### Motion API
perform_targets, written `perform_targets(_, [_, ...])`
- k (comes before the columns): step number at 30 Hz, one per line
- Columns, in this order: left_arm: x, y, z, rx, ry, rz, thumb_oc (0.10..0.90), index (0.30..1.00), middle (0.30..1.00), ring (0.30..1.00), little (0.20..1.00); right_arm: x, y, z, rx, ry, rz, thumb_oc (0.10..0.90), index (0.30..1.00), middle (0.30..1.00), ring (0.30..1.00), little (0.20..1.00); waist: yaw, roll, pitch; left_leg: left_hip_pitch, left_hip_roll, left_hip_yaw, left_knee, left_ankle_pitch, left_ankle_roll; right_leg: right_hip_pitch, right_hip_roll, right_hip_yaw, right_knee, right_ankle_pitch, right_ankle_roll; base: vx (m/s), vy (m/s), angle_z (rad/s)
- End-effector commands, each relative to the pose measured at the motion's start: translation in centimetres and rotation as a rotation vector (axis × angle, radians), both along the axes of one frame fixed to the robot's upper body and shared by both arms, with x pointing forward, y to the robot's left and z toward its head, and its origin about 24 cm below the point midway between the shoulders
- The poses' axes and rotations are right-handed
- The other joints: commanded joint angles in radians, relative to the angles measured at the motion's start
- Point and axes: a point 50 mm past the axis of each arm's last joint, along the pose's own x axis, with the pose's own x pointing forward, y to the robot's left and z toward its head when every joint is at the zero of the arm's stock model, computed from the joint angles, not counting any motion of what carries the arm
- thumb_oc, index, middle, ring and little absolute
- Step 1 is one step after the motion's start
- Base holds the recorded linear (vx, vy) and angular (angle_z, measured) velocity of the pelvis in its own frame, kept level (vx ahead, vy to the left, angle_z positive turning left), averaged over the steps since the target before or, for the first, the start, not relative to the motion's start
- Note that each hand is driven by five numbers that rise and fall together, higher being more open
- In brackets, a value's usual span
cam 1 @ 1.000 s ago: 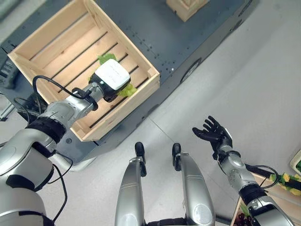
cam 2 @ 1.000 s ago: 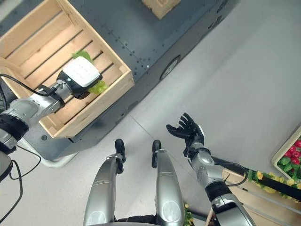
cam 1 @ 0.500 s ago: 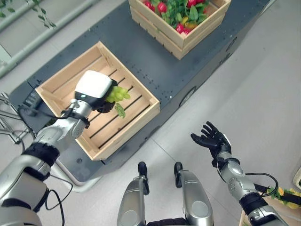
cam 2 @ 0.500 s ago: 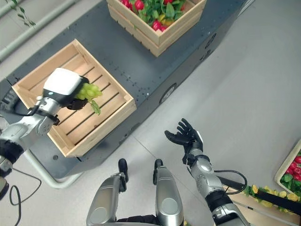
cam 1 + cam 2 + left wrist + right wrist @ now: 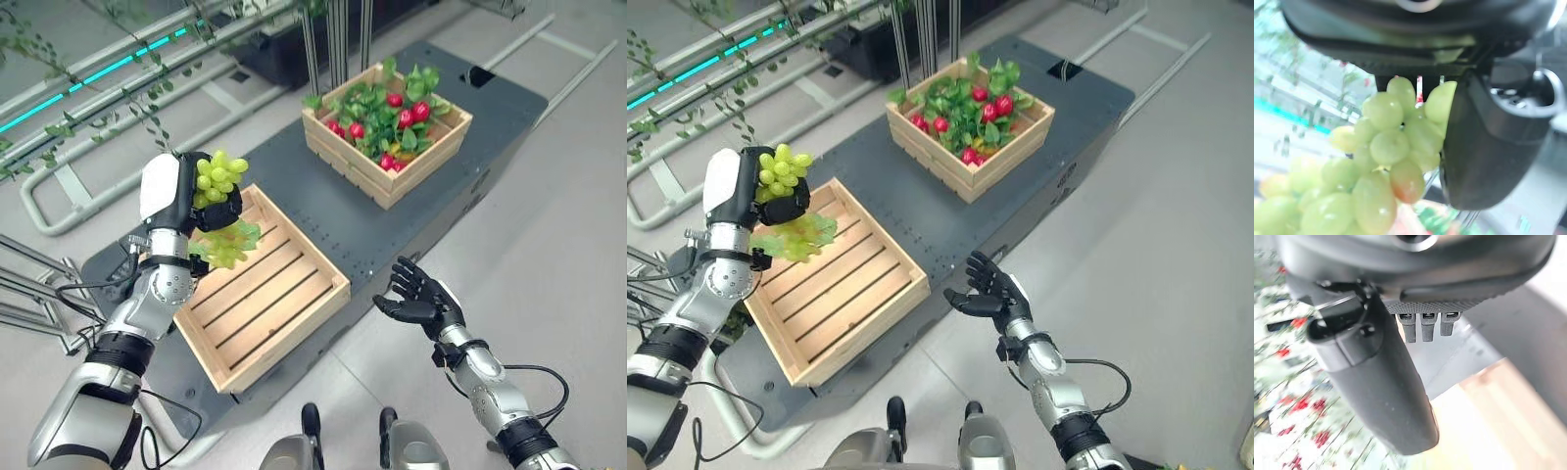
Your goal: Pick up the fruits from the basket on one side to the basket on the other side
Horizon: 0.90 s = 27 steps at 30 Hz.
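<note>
The left hand (image 5: 186,196) is curled round a bunch of green grapes (image 5: 217,176) — plump, pale yellow-green berries packed tightly, one flushed reddish in the left wrist view, with a leafy green sprig hanging beneath — held up in the air above the far left corner of the slatted wooden crate (image 5: 265,294). Beyond that crate on the dark platform (image 5: 392,225) sits a second crate (image 5: 387,132) of red fruit and green leaves. The right hand (image 5: 416,299) hovers palm inward to the right of the slatted crate, off the platform's edge — fingers spread, holding nothing.

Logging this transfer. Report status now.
Left hand shut on green grapes, raised above slatted crate. Right hand open, idle. Crate of red fruit beyond; path clear.
</note>
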Motion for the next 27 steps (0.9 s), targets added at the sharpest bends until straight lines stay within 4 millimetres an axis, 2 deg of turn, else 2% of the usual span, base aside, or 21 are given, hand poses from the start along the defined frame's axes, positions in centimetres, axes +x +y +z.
perform_targets(1, [0.0,0.1,3.7,-0.265,-0.216,-0.074,0.4,0.3,0.3,0.3,0.3,0.5,2.1,3.0,0.094,-0.182,0.137,0.8,0.9,0.9,0.9,0.9,0.007,-0.013,-0.149,0.019,-0.032,0.001,0.04,-0.068,-0.01,0.027,-0.033,0.005,-0.101,0.138,-0.009,0.03,-0.05,0.01])
perform_targets(6, [0.1,-0.7,2.9,-0.413,-0.179,-0.155,0.4,0.3,0.3,0.3,0.3,0.9,2.7,4.2,0.144,-0.215,0.203,0.8,0.9,0.9,0.9,0.9,0.011,-0.016,-0.181,0.046,-0.022,-0.001,-0.008,-0.048,-0.017,0.06,-0.029,0.005,-0.163,0.167,-0.004,0.04,-0.077,-0.03])
perform_targets(10, [0.2,-1.5,2.7,-0.461,-0.158,-0.213,0.4,0.3,0.3,0.3,0.3,1.1,3.0,5.1,0.189,-0.222,0.27,0.8,0.9,0.9,0.9,0.9,0.012,-0.017,-0.194,0.059,-0.015,-0.001,-0.035,-0.034,-0.02,0.073,-0.024,0.01,-0.192,0.183,-0.003,0.03,-0.047,-0.02])
perform_targets(13, [0.4,-2.0,3.5,-0.43,-0.174,-0.246,0.4,0.3,0.3,0.3,0.3,1.4,3.3,5.9,0.198,-0.24,0.305,0.8,0.9,0.9,0.9,0.9,0.015,-0.018,-0.201,0.066,-0.015,-0.004,-0.062,-0.023,-0.023,0.084,-0.024,0.005,-0.219,0.197,0.001,0.01,-0.043,-0.01])
perform_targets(18, [1.2,-3.7,5.6,-0.423,-0.173,-0.389,0.4,0.3,0.3,0.3,0.3,2.9,4.7,9.0,0.121,-0.331,0.335,0.8,0.9,0.9,0.9,0.9,0.026,-0.019,-0.216,0.055,-0.016,-0.017,-0.081,-0.013,-0.024,0.084,-0.027,-0.008,-0.243,0.212,0.008,-0.02,-0.037,0.02])
perform_targets(21, [1.4,-4.9,6.1,-0.424,-0.153,-0.465,0.4,0.3,0.3,0.3,0.3,3.6,5.6,10.4,0.101,-0.359,0.346,0.8,0.9,0.9,0.9,0.9,0.034,-0.02,-0.222,0.054,-0.015,-0.019,-0.081,-0.013,-0.023,0.084,-0.028,-0.011,-0.243,0.211,0.006,-0.01,-0.019,0.02])
perform_targets(27, [1.7,-7.0,6.8,-0.393,-0.111,-0.573,0.4,0.3,0.3,0.3,0.3,4.6,7.2,11.3,0.115,-0.311,0.382,0.8,0.9,0.9,0.9,0.9,0.049,-0.024,-0.234,0.057,-0.012,-0.024,-0.081,-0.016,-0.021,0.095,-0.029,-0.019,-0.246,0.204,0.003,0.0,-0.01,0.01])
